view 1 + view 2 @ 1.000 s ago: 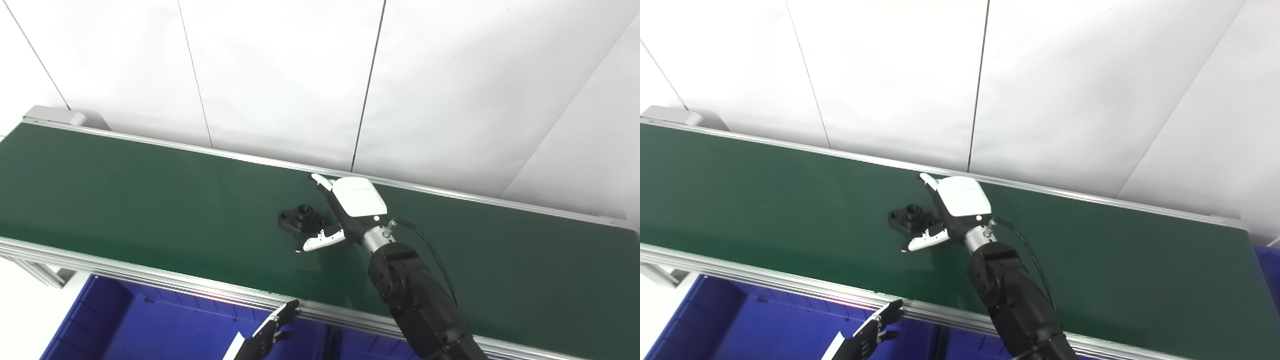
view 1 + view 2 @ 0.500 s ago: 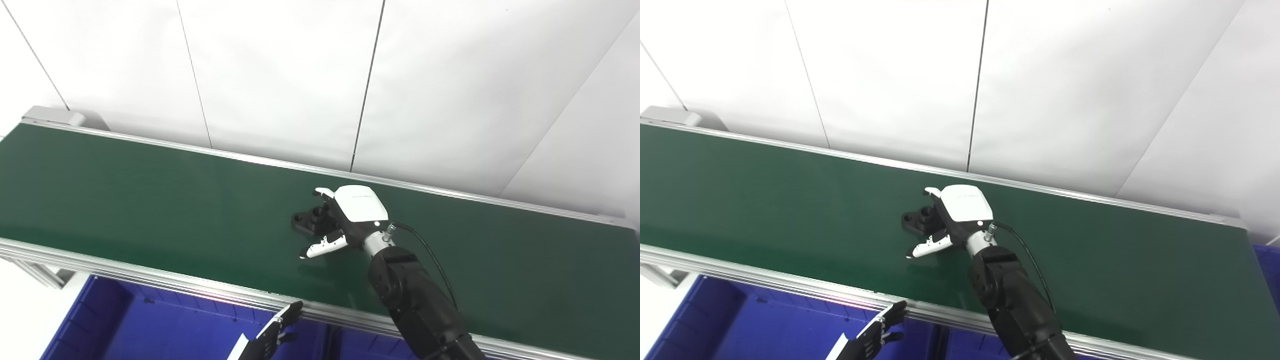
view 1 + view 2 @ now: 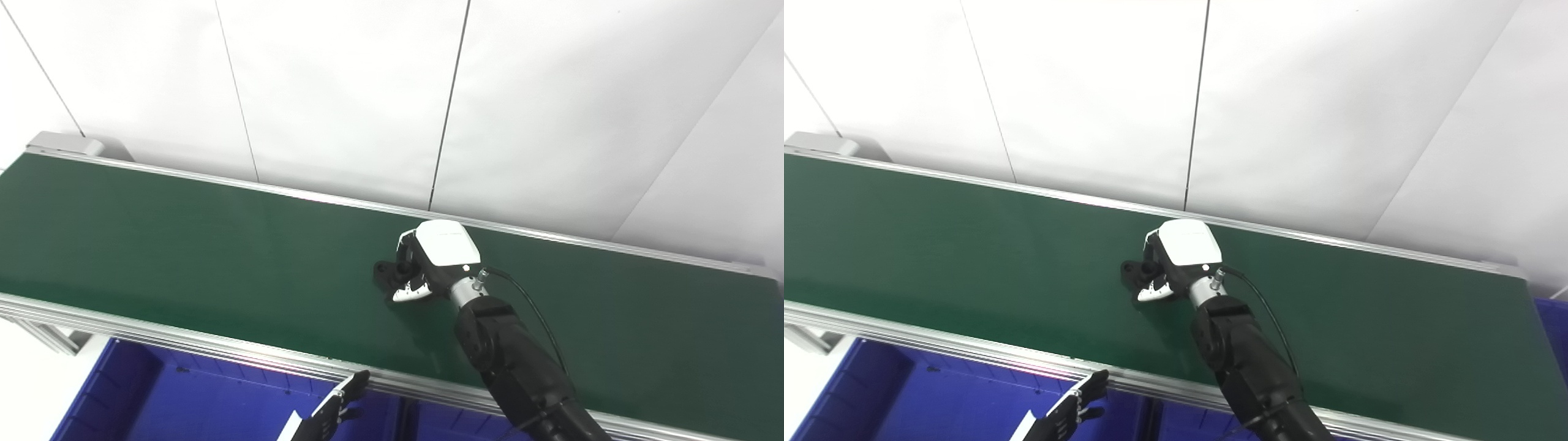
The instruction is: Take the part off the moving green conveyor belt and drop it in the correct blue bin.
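Right hand (image 3: 429, 266) out over the green conveyor belt (image 3: 184, 245), near its far rail, fingers and thumb curled in around the black part (image 3: 387, 274). Part sits on the belt surface, mostly hidden under the hand; only its left end pokes out past the fingers. White-tipped thumb (image 3: 409, 295) tucked against the near side of the part, fingers (image 3: 1151, 242) wrapped over the far side. Hand looks clamped on it; cannot tell whether the part is lifted off the belt at all. Black forearm runs down to the lower right, crossing the near aluminium rail (image 3: 153, 337); a black cable (image 3: 527, 300) loops off the wrist. Left hand (image 3: 334, 410) low at the bottom edge, just below the near rail and above the blue bin (image 3: 153, 398), fingers spread, holding nothing. A sliver of a second blue bin (image 3: 1552, 318) shows at the far right of the belt. White panelled wall (image 3: 343, 92) behind.
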You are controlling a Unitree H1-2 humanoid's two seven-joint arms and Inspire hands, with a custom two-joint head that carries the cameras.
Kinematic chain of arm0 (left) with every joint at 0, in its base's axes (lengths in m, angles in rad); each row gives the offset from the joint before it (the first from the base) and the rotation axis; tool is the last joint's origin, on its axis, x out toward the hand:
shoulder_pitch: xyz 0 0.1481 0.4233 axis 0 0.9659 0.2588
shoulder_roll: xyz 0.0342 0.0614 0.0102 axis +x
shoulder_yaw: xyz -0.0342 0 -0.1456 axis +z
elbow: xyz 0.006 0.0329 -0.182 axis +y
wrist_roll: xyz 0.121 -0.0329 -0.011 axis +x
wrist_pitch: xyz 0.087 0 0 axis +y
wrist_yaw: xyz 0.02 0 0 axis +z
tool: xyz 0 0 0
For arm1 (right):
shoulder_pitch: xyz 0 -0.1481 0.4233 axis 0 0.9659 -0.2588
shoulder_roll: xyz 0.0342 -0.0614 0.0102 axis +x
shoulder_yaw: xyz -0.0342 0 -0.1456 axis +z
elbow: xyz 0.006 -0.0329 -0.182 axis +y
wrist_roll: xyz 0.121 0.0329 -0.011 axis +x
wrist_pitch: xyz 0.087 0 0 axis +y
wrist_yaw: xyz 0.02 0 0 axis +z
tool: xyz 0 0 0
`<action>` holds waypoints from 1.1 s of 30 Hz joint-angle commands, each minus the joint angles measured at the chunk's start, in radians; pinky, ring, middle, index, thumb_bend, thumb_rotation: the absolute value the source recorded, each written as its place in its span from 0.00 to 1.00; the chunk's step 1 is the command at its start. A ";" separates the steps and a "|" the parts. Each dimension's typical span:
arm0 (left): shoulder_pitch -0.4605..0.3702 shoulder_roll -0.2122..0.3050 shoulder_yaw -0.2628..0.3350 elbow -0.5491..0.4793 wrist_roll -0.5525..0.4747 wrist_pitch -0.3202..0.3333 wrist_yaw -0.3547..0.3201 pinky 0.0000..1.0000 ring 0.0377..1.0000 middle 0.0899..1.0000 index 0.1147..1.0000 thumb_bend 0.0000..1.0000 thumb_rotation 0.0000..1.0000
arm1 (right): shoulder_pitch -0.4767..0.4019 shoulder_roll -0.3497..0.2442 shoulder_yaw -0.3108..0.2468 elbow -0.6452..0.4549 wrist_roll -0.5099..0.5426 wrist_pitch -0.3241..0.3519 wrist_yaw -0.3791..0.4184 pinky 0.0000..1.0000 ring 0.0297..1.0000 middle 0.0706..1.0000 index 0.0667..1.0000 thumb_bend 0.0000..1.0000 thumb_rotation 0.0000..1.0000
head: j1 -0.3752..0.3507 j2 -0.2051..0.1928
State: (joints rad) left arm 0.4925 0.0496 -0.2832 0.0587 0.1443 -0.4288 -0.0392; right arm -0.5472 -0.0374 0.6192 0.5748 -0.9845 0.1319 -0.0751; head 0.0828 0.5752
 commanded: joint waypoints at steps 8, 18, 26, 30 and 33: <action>0.014 -0.010 0.003 -0.026 0.005 -0.036 0.021 0.81 0.89 0.91 0.88 0.71 0.70 | 0.047 -0.005 0.045 0.049 -0.018 0.047 -0.028 0.11 0.14 0.19 0.45 0.51 0.13 | 0.001 0.006; 0.009 -0.005 0.003 -0.026 0.017 -0.036 0.020 0.82 0.89 0.91 0.89 0.70 0.71 | 0.073 -0.012 0.042 0.026 0.003 0.034 -0.067 0.12 0.15 0.21 0.45 0.51 0.13 | -0.007 0.011; 0.015 -0.005 0.008 -0.043 0.023 -0.025 0.018 0.84 0.90 0.92 0.90 0.68 0.72 | 0.137 -0.047 0.006 -0.178 0.054 0.007 -0.066 0.16 0.19 0.26 0.45 0.50 0.14 | -0.034 0.026; 0.014 0.007 0.011 -0.070 0.002 0.009 -0.004 0.88 0.92 0.94 0.92 0.67 0.73 | 0.170 -0.069 -0.008 -0.300 0.056 0.007 -0.054 0.15 0.19 0.26 0.45 0.50 0.14 | -0.072 0.052; 0.016 0.012 0.018 -0.084 0.011 0.005 -0.001 0.88 0.91 0.93 0.92 0.65 0.74 | 0.200 -0.084 -0.020 -0.389 0.046 0.013 -0.036 0.16 0.20 0.27 0.45 0.50 0.14 | -0.105 0.067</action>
State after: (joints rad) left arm 0.5007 0.0577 -0.2661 0.0091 0.1588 -0.4145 -0.0372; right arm -0.3256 -0.1213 0.6140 0.2528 -0.9274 0.1465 -0.1137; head -0.0182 0.6426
